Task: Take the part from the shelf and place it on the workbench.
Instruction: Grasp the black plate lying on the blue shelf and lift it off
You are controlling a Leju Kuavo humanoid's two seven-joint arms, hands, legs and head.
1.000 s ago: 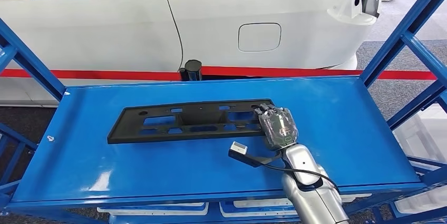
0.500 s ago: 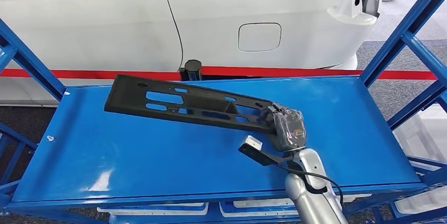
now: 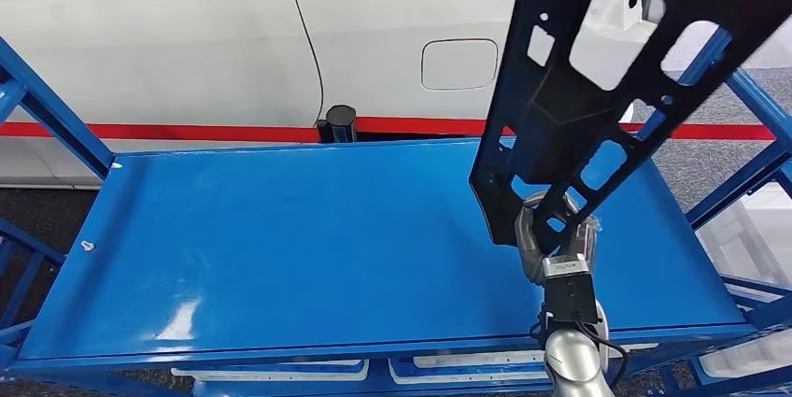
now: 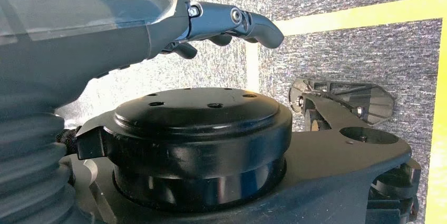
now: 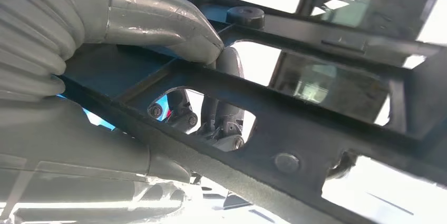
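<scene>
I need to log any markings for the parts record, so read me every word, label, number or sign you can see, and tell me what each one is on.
None can be read.
The black part held by the right hand: holes and slots, no lettering.
The blue shelf: bare paint, no label.
The white car behind the shelf: no badge or text on the panels in view.
The left hand above the grey carpet: no markings.

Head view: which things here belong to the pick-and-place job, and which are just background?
Job:
- black slotted part, lifted off the shelf
- right hand gripping its lower end
- blue shelf

Background:
- white car
- fuel flap
- black post
- left hand, hanging idle
</scene>
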